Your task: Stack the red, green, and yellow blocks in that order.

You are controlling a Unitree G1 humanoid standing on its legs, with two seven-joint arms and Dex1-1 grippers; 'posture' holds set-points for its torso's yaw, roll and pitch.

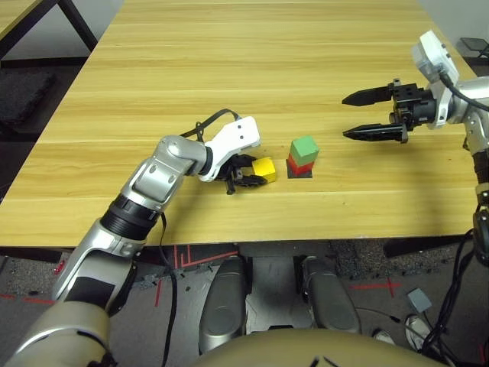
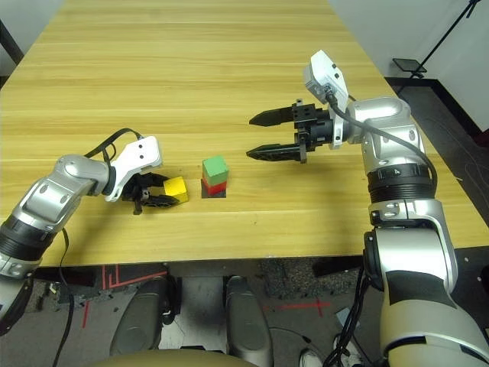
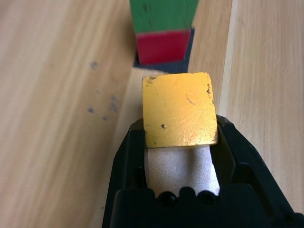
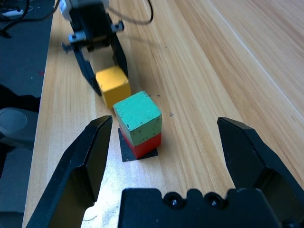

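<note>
**Q:** Where do the three cubes lie on the wooden table point(image 1: 229, 69)?

**A:** The green block point(image 1: 305, 150) sits on the red block point(image 1: 298, 165), the pair resting on a flat black square patch point(image 1: 299, 173) near the table's front edge. The yellow block point(image 1: 264, 169) stands on the tabletop just beside the stack, at its 9 o'clock, apart from it.

**Q:** What are the grippers doing?

**A:** The left gripper point(image 1: 248, 175) is low at the table, its two black fingers point(image 3: 128, 156) clamped on the yellow block's opposite sides, as the left wrist view shows. The right gripper point(image 1: 353, 115) is at about 2 o'clock from the stack, well apart from it, jaws spread wide and holding nothing, pointing toward the blocks.
</note>
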